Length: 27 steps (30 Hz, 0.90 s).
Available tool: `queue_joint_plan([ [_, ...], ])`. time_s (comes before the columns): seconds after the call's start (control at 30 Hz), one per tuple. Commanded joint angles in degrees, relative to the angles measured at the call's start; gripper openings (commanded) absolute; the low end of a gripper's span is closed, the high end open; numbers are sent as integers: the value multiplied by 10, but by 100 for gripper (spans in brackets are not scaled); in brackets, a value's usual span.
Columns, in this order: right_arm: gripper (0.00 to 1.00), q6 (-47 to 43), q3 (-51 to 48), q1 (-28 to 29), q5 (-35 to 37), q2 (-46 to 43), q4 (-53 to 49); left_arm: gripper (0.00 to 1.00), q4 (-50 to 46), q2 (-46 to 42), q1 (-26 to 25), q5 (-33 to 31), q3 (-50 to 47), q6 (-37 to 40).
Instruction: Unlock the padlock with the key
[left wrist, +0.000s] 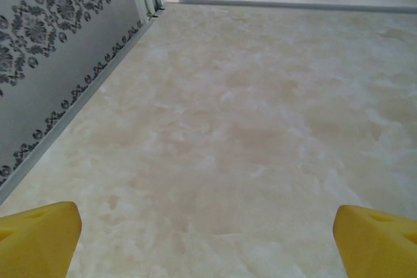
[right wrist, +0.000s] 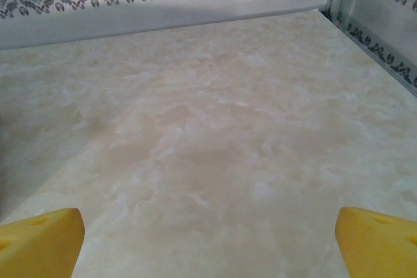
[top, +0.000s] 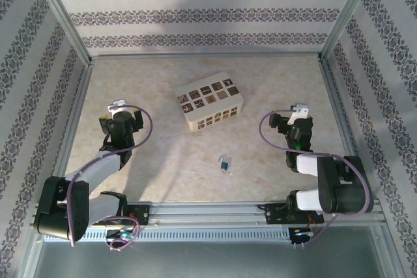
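Top external view, marbled cream table (top: 163, 167), patterned walls (top: 195, 14), padlock (top: 225, 163) (left tool (left wrist: 208, 236), right tool (right wrist: 208, 239) both wide)

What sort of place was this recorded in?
Probably a staged robot test cell: damask-patterned wall panels in silvery aluminium framing box in a beige marble-look tabletop, with a left arm and a right arm bolted to a metal rail at its near edge.

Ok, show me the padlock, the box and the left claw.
padlock (top: 225, 164), top view, its blue part.
box (top: 210, 101), top view, tiled top face.
left claw (left wrist: 207, 239), left wrist view, midway between its yellow fingertips.
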Motion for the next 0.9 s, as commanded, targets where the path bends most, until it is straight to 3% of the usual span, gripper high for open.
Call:
queue_joint_plan([
  [0.0,99,-20,-11,-5,-25,43,117,99,68,15,9,14,-14,19],
  [0.13,98,-14,-20,-10,-35,109,213,99,96,26,12,20,-26,24],
  [0.37,98,-14,44,-26,-95,93,74,99,168,70,23,51,-39,27],
  [0.43,98,-23,55,-17,-84,87,42,99,196,86,24,63,-40,31],
  [0.87,98,-25,55,-12,-75,89,42,99,447,244,38,143,-73,70],
])
